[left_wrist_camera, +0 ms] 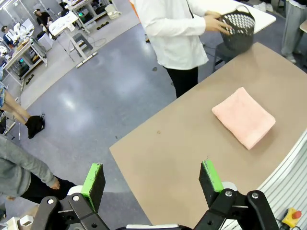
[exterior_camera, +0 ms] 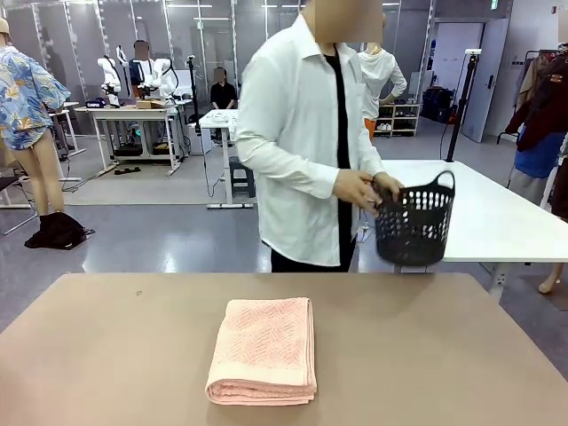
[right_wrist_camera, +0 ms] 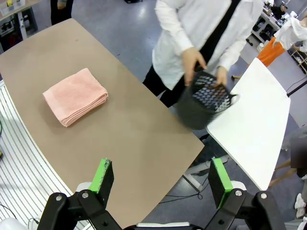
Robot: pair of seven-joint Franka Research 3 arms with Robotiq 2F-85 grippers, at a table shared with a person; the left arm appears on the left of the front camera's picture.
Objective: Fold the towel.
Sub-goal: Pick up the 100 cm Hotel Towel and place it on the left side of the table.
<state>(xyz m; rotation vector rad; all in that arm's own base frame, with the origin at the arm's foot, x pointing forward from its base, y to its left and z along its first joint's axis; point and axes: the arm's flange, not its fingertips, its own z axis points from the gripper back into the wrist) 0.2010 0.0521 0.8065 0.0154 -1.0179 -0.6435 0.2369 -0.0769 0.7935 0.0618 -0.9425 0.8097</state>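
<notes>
The towel [exterior_camera: 264, 351] is salmon pink with a woven zigzag herringbone texture. It lies on a plain tan-brown worktop [exterior_camera: 426, 355]. The basket [exterior_camera: 414, 221] is dark charcoal with a perforated lattice wall. The person's shirt [exterior_camera: 288, 133] is white over black. Gripper fingers [left_wrist_camera: 93, 179] carry bright green pads on black.

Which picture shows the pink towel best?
The front view: the towel lies folded, close and centred, so its zigzag texture and layered edge show. Both wrist views show it smaller, farther off, on the table.
</notes>
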